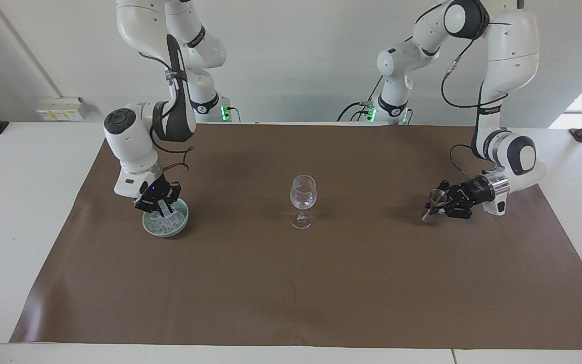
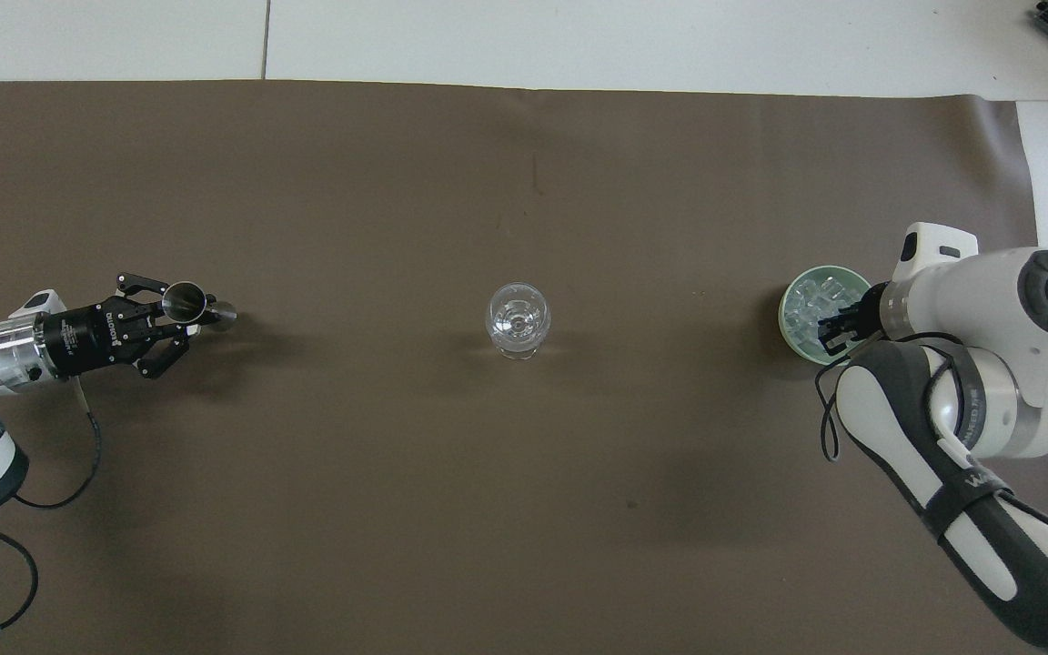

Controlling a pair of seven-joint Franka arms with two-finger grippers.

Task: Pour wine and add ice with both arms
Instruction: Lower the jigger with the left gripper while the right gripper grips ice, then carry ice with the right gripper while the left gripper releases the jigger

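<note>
We risk tipping the jigger (image 1: 437,198) clamped in our left gripper (image 1: 445,205), or fumbling ice (image 1: 166,221) under our right gripper (image 1: 159,207), whose finger gap we cannot tell.

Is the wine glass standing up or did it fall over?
Standing up. The wine glass rests on its round foot on the brown mat, stem straight, bowl on top, touching nothing.

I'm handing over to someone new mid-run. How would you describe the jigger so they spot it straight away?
Start at the brown mat and find the wine glass at its centre. From there look toward the left arm's end of the table, where the left gripper holds the jigger tilted over the mat. It is a small shiny steel hourglass cup, shorter than the glass and opaque.
</note>
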